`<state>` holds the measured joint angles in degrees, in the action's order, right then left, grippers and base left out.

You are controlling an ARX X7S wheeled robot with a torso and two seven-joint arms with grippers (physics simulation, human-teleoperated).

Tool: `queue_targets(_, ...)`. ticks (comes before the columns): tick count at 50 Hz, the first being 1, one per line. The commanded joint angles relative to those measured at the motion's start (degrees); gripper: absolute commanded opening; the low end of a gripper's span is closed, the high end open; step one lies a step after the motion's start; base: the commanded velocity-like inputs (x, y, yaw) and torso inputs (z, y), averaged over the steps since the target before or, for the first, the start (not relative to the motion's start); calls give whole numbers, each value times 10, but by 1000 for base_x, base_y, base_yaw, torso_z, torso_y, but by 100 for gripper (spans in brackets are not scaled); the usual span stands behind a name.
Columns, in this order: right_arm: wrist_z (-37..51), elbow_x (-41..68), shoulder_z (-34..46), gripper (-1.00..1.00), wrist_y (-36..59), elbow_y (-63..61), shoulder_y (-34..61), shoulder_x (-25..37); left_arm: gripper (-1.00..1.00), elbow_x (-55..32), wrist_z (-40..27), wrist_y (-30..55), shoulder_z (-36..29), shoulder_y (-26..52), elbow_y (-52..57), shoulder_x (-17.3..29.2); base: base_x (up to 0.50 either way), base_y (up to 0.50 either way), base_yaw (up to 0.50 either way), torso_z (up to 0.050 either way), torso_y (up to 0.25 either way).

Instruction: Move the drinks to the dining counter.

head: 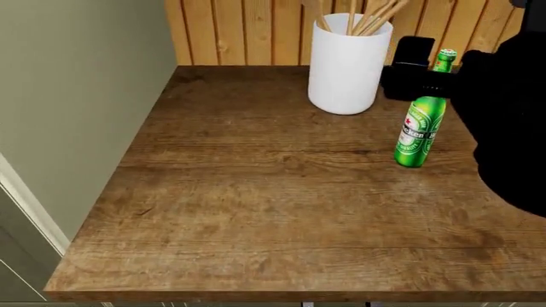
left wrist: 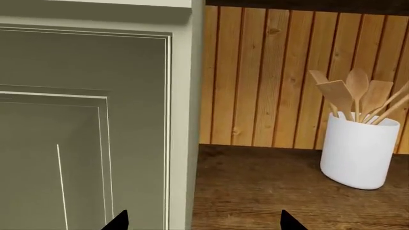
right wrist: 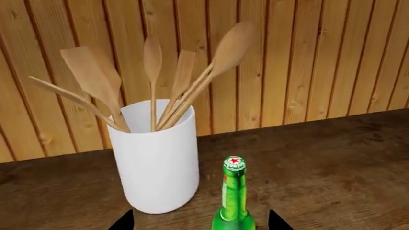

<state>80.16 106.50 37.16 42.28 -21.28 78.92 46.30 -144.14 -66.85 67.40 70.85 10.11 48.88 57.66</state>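
Note:
One drink shows: a tall green glass bottle [head: 420, 128] with a red-star cap, upright on the dark wood countertop [head: 256, 192]. In the right wrist view the green bottle [right wrist: 234, 206] rises between the spread fingertips of my right gripper [right wrist: 199, 223], which is open and does not touch it. In the head view the black right arm [head: 512, 115] reaches in from the right, level with the bottle's neck. My left gripper [left wrist: 204, 223] is open with nothing between its fingers, facing a cabinet edge. The dining counter is out of view.
A large white container [head: 346, 64] holding wooden spoons and spatulas stands just left of the bottle, against the wood-plank back wall [head: 247, 25]. An olive-green panelled cabinet side [left wrist: 83, 120] borders the countertop on the left. The white container [left wrist: 357, 153] also shows in the left wrist view.

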Motion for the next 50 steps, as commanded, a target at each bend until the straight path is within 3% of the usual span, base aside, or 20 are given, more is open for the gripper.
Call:
queue_targets(1,-6,14,0,100,-14,27,-13,-6,100,2,2,0,0,-2,1,0,0,0,0,0,0)
queue_targets(50,-63,-41,57,100,15,143,-34,-15,100,4,9,1,11,-11,-2,0,0,0,0,0,0)
